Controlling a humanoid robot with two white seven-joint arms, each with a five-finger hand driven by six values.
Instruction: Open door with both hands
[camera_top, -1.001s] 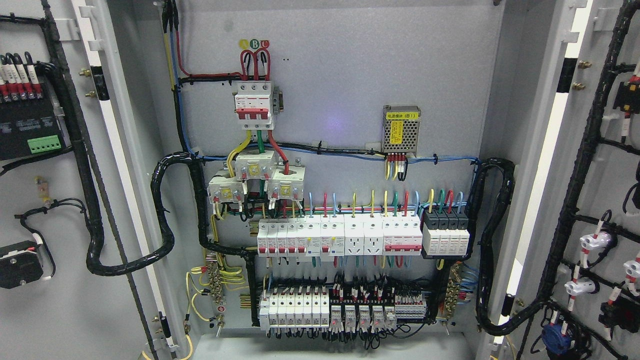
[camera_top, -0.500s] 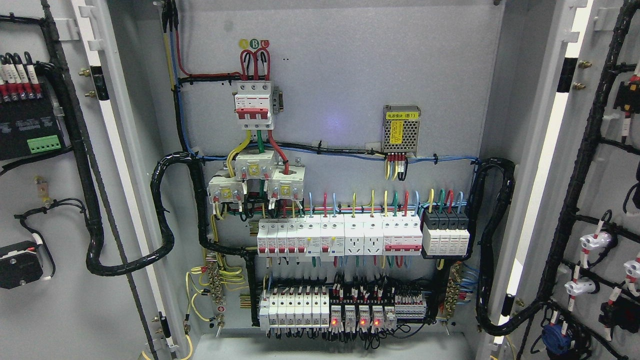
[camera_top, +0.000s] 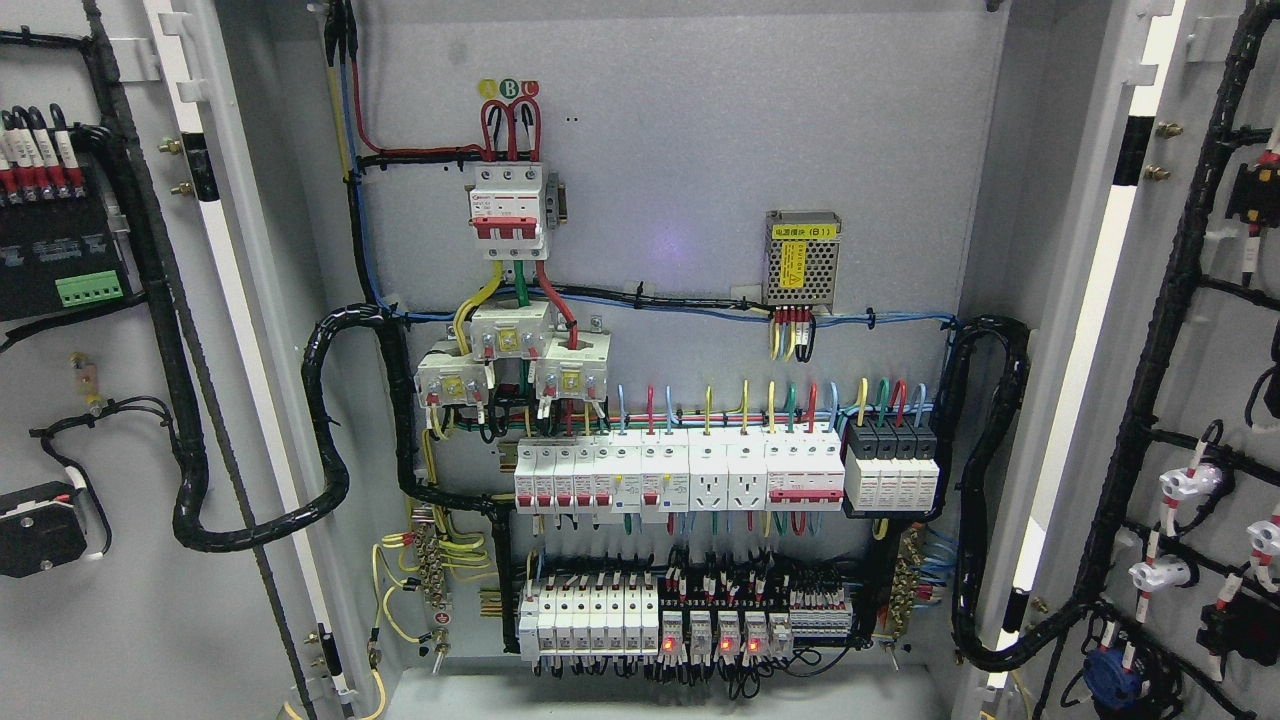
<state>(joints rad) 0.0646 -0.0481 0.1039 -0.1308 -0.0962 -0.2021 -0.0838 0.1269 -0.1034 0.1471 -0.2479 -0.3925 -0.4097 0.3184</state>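
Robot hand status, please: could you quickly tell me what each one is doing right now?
Left robot hand: not in view, so its state cannot be told.
Right robot hand: not in view either; only the open cabinet shows.

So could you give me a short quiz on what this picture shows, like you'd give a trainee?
1. True or false: both cabinet doors stand open.
2. Multiple choice: the metal mesh box with the yellow label sits (a) on the left door, (b) on the back panel, upper right, (c) on the cabinet floor.
3. Fill in: the small lights glowing in the bottom row of relays are ____.

Key:
1. True: the left door and right door are both swung out, wiring side showing. No robot hand is in view.
2. b
3. red
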